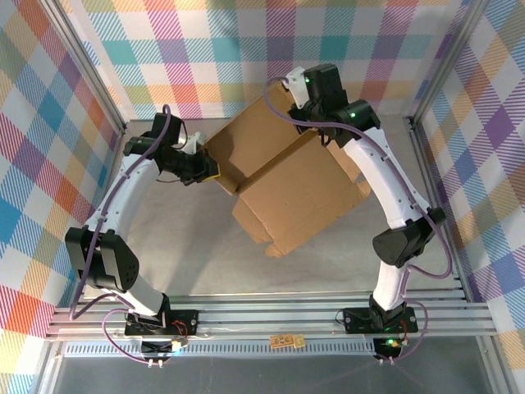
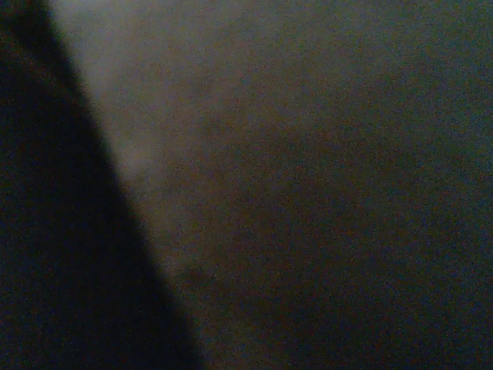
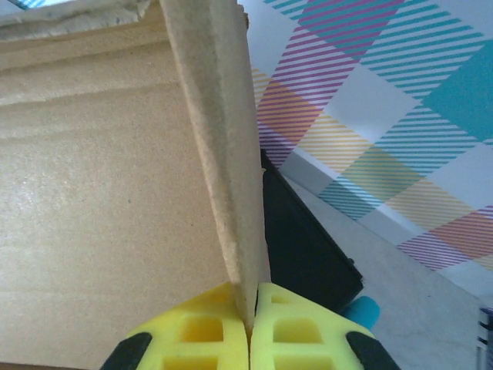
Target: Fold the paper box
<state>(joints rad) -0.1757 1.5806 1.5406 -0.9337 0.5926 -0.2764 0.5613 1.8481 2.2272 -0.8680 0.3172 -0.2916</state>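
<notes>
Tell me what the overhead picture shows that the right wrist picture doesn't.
Overhead: the left arm and right arm, the whole cardboard box partly folded between them, and the grey table. Right wrist: close up, the right gripper with its yellow pads pinched shut on a cardboard edge, and a black object behind. Both: the box and the checked wall.

The table (image 1: 189, 246) is a pale grey matte top, with checked panels (image 1: 246, 49) on three sides and an aluminium rail (image 1: 271, 316) along its near edge. The brown box (image 1: 299, 201) sits near the middle, towards the far side, held up above the grey. A black object shows just behind the cardboard.
</notes>
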